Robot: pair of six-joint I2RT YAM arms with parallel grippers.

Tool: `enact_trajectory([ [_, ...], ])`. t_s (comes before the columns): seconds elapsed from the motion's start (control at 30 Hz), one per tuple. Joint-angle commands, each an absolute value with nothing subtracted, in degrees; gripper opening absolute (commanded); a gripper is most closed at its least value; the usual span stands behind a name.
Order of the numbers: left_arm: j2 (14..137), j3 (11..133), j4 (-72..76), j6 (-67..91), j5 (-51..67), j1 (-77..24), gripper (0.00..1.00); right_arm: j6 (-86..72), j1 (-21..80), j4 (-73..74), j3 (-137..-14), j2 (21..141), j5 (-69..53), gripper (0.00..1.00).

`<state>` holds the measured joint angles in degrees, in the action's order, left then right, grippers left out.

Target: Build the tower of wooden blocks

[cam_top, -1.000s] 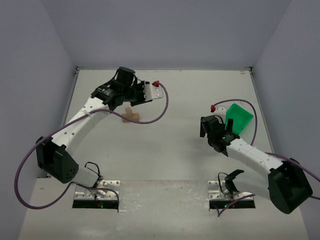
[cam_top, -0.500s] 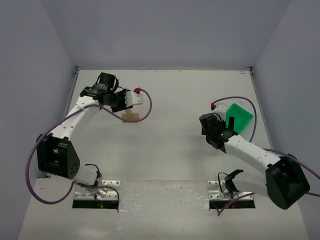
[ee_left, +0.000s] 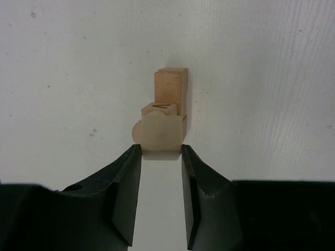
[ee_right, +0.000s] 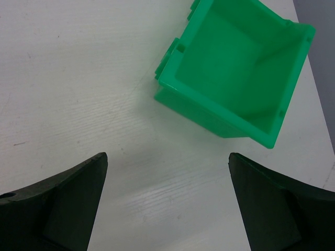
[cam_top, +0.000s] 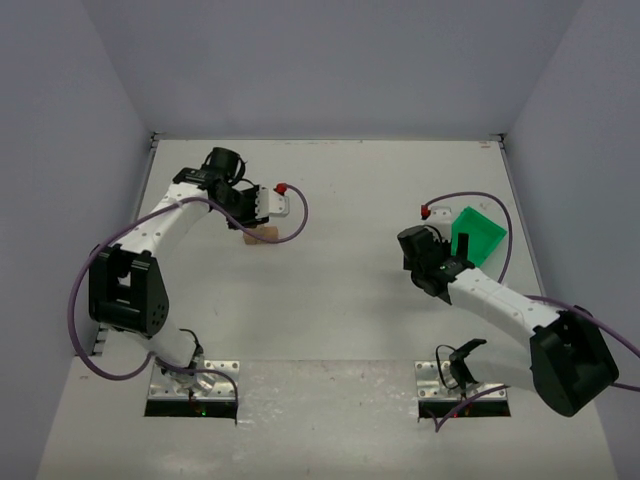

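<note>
Left wrist view, pls: where's the wood block tower point(ee_left: 170, 91)? (K)

Straight ahead of the left gripper point(ee_left: 158, 151), on the white table point(ee_left: 63, 78). Long block point(ee_left: 171, 83) lies flat at the back. Small cube point(ee_left: 159, 109) w/ a dark mark touches its front. Pale square-edged block point(ee_left: 157, 133) is nearest the cam. (M)

Claw state? (K)

Clenched on the square-edged block, one fingertip each side of it. That piece is lifted off the table. (M)

Top external? (K)

Tower point(cam_top: 260, 235) is left of centre on the table, w/ the left gripper right over it. Purple cable point(cam_top: 304, 212) loops round beside it. (M)

Other arm? (K)

Well apart, on the right side. Right gripper point(ee_right: 167, 172) is released, fingers spread wide over the table. Green bin point(ee_right: 201, 107) sits just beyond the tips, near the table's right edge in the top view. (M)
</note>
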<state>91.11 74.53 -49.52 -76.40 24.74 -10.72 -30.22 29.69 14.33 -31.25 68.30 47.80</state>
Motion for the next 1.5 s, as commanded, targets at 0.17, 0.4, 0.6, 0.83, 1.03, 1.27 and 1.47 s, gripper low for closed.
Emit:
enact_trajectory([
  [0.17,93.84,80.77,-53.69,-78.74,27.66,-9.77,0.0,-31.5,29.32,14.45,-34.18,69.21,50.97,0.99],
  [0.4,95.29,82.91,-56.09,-80.06,27.78,-8.99,0.0,-31.54,29.36,14.78,-34.46,69.73,51.54,0.99],
  [0.6,96.53,86.07,-59.33,-82.01,30.12,-7.82,0.0,-31.46,29.35,15.12,-34.72,70.31,52.03,0.99],
  [0.83,97.16,85.48,-59.51,-83.17,29.68,-7.86,0.0,-31.85,29.32,15.95,-34.77,69.62,52.51,0.99],
  [1.03,97.88,85.36,-58.42,-82.46,28.88,-7.84,0.0,-31.96,29.35,15.81,-34.61,69.26,52.54,0.99],
  [1.27,99.4,85.56,-58.53,-82.18,28.83,-7.91,0.0,-31.82,29.36,16.56,-35.5,70.61,53.0,0.99],
  [1.47,99.75,85.9,-58.54,-82.04,28.86,-7.91,0.0,-31.73,29.35,16.64,-35.89,71.19,53.0,0.99],
])
